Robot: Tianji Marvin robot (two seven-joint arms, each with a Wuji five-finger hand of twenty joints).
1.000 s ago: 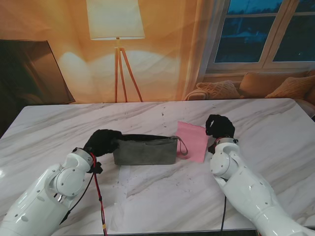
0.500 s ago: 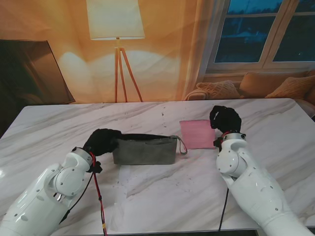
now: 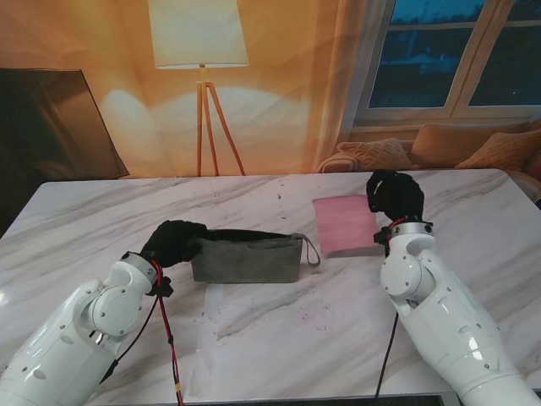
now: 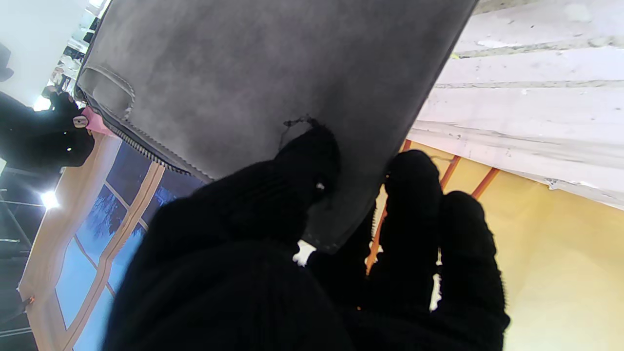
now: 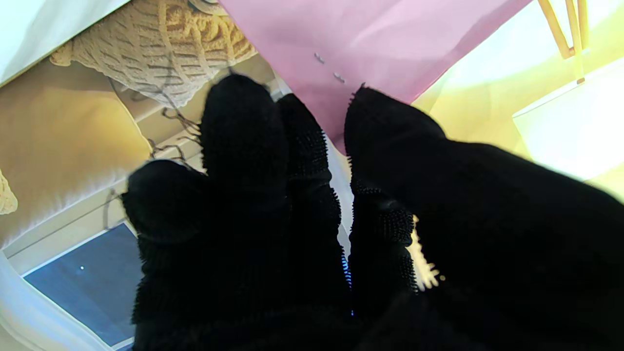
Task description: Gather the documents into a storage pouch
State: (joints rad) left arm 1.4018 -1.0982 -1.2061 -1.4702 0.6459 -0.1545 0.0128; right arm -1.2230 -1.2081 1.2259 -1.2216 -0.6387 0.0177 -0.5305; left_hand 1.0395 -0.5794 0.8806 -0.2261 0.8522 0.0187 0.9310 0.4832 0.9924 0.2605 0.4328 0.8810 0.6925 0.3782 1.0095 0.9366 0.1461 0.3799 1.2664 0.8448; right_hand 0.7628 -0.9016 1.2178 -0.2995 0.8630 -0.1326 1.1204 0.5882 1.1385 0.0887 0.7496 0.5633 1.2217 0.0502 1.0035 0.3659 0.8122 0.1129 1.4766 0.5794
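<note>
Now my right hand (image 3: 394, 196) pinches the pink sheet (image 3: 345, 224), right of the grey pouch (image 3: 246, 258) that my left hand (image 3: 175, 242) grips.

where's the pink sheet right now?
In the stand view the pink sheet is right of centre, pinched at its right edge by the right robot hand, just right of and farther from me than the grey pouch.

A living room — floor lamp (image 3: 199, 51), sofa cushions (image 3: 372, 155) (knitted), window (image 3: 456, 51).
</note>
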